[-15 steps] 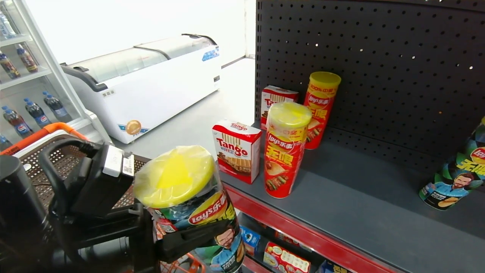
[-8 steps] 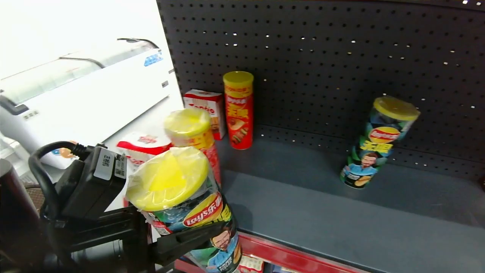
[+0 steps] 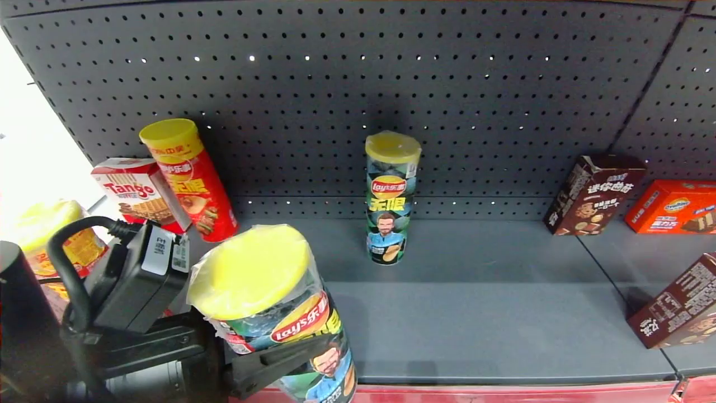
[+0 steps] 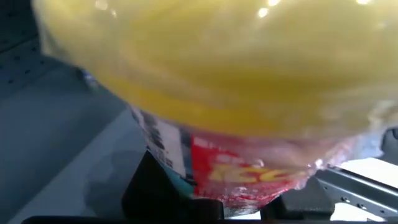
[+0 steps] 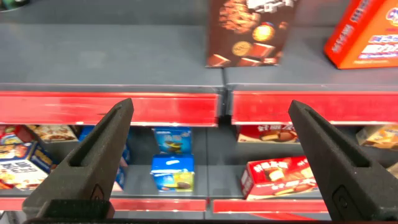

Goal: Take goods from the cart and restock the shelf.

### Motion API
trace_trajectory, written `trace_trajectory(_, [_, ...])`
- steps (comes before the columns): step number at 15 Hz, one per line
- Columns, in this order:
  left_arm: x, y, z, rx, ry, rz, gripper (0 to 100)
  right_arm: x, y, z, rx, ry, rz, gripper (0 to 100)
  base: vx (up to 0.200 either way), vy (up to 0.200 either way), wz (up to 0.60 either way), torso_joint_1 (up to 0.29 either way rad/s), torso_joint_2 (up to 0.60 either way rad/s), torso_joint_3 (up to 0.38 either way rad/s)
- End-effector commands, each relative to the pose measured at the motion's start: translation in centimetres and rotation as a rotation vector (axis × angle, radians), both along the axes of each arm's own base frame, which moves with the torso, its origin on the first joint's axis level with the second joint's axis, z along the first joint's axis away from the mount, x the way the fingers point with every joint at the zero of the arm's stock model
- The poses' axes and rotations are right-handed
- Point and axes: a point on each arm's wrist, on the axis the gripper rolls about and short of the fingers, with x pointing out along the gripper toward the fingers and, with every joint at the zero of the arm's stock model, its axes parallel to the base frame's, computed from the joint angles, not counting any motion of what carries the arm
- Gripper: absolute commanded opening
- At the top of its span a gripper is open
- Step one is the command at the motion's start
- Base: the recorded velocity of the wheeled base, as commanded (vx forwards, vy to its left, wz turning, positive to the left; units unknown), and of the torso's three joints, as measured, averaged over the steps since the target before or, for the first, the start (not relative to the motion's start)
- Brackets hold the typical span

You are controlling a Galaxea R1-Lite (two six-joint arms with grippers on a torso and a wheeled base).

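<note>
One green-and-blue cylindrical chip can with a yellow plastic lid [image 3: 268, 302] is pinched in your left gripper [image 3: 279, 352] at the front edge of the grey metal shelf [image 3: 475, 319]. A matching can [image 3: 390, 201] stands near the pegboard. Your right gripper [image 5: 208, 162] is spread wide before the shelf's red front strip [image 5: 155, 106].

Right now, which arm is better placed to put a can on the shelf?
Left. The left gripper holds a green chips can at the shelf's front edge, near a matching can standing there. The right gripper is open and empty, facing lower shelves.
</note>
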Motion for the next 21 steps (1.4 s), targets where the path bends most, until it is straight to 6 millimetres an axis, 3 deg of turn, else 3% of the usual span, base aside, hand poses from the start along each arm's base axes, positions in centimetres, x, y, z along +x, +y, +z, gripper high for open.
trace_trajectory(1, [0.1, 0.2, -0.1, 0.001, 0.002, 0.014, 0, 0.0, 0.0, 0.0, -0.002, -0.001, 0.001, 100, 0.0, 0.0, 0.0, 0.0, 0.0, 0.0])
trace_trajectory(10, [-0.1, 0.8, 0.2, -0.006, -0.012, 0.04, 0, 0.1, 0.0, 0.0, -0.004, 0.022, 0.015, 100, 0.0, 0.0, 0.0, 0.0, 0.0, 0.0])
trace_trajectory(11, [0.2, 0.8, 0.5, -0.012, -0.02, 0.046, 0, 0.1, 0.0, 2.8, -0.001, -0.013, 0.052, 100, 0.0, 0.0, 0.0, 0.0, 0.0, 0.0])
trace_trajectory(12, [0.3, 0.7, 0.8, -0.019, -0.03, 0.049, 0, 1.3, 0.1, 8.5, 0.041, 0.006, 0.088, 100, 0.0, 0.0, 0.0, 0.0, 0.0, 0.0])
trace_trajectory(13, [0.3, 0.7, 0.8, -0.017, -0.027, 0.049, 0, 2.1, 0.1, 9.4, 0.073, 0.037, 0.098, 100, 0.0, 0.0, 0.0, 0.0, 0.0, 0.0])
trace_trajectory(16, [0.4, 0.8, 0.8, -0.017, -0.028, 0.054, 0, 3.5, 0.3, 12.1, -0.068, 0.02, 0.19, 100, 0.0, 0.0, 0.0, 0.0, 0.0, 0.0])
trace_trajectory(17, [0.4, 0.8, 0.8, -0.018, -0.029, 0.055, 0, 4.7, 0.4, 14.0, -0.086, 0.026, 0.209, 100, 0.0, 0.0, 0.0, 0.0, 0.0, 0.0])
trace_trajectory(21, [0.6, 1.3, 0.8, -0.019, -0.032, 0.086, 0, 8.8, 1.7, 16.0, -0.087, 0.082, 0.413, 100, 0.0, 0.0, 0.0, 0.0, 0.0, 0.0])
